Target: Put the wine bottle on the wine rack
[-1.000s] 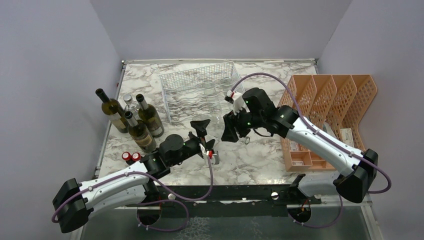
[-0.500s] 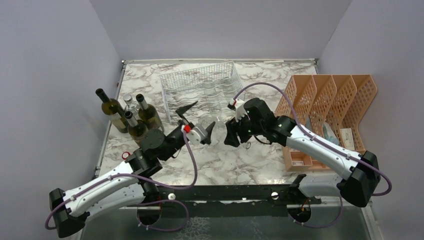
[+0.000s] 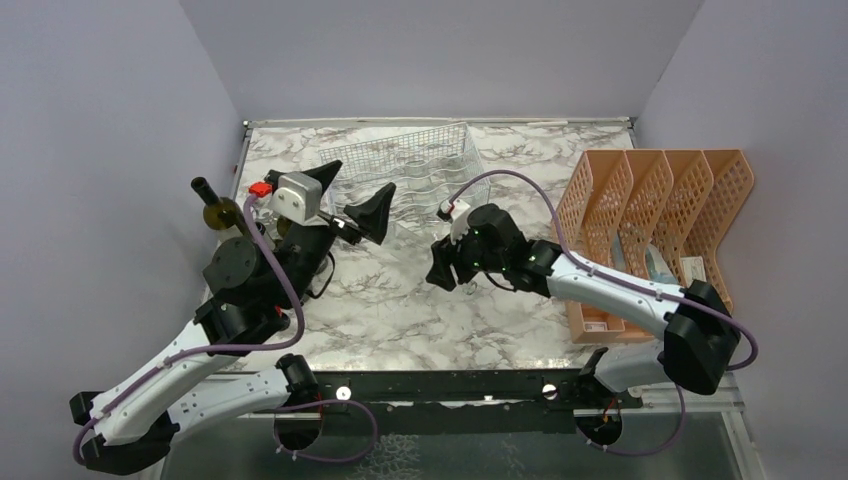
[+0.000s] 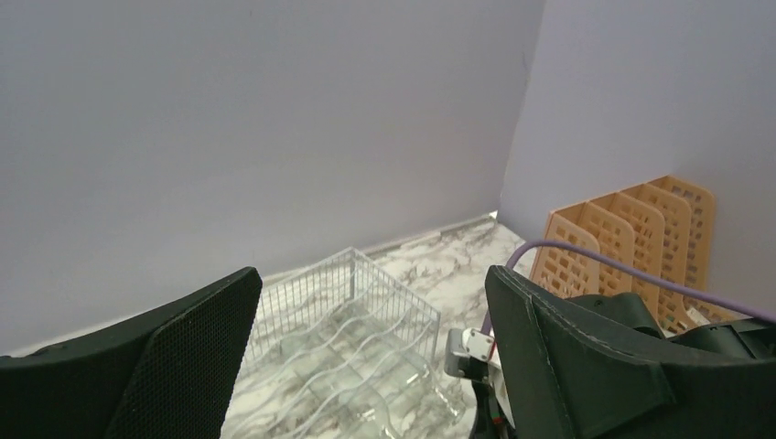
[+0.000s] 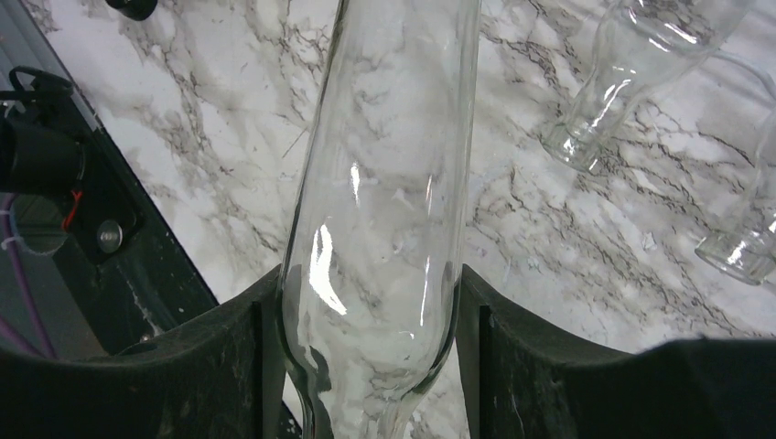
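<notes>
Left gripper [image 3: 350, 197] hangs raised and spread wide, gripping nothing. To judge by the pose, it is held up and aside so the way to the rack is free. Just to its left a dark green wine bottle [image 3: 214, 211] stands on the marble table [image 3: 400, 310]; whatever stands beside that bottle is hidden behind the arm. Beyond this gripper and to its right sits the white wire wine rack [image 3: 395, 152]. Whether its wavy cradles already carry clear glass I cannot tell. Further right, on the rack's near side, the right gripper [image 3: 442, 268] is clamped on a clear glass wine bottle [image 5: 384, 165], fingers pressing its tapering shoulder from both sides, probably so it can be laid lengthwise in a cradle. From above that bottle is almost invisible, and the wrist view cuts off both its ends. More clear glass shapes [image 5: 631, 73] lie past it, cut by the frame. Farthest right stands the orange perforated tray [image 3: 660, 200].
</notes>
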Robot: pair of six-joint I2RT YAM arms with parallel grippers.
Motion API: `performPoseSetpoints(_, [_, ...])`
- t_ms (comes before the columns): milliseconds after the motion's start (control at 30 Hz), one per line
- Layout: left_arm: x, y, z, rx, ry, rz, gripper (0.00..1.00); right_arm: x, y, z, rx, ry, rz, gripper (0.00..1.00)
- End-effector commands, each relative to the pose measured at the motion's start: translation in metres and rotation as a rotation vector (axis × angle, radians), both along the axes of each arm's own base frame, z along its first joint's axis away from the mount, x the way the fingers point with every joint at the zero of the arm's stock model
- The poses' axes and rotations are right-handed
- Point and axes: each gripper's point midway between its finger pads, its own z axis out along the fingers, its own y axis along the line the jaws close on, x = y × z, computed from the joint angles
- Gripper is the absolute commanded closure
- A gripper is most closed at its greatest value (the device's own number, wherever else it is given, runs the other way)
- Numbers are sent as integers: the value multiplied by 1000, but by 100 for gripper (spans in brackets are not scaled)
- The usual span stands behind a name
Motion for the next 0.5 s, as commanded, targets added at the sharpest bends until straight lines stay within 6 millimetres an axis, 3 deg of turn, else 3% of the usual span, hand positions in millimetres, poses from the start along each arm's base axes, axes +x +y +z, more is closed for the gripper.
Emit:
performPoseSetpoints(0, [9, 6, -32, -7, 176, 61, 1, 26, 25, 19, 102, -111, -65, 99])
performPoseSetpoints(233, [9, 11, -39, 13, 212, 80, 1, 52, 45, 10, 106, -153, -141, 99])
performPoseSetpoints(467, [7, 20, -31, 24, 206, 102, 1, 80, 61, 5, 117, -188, -231, 99])
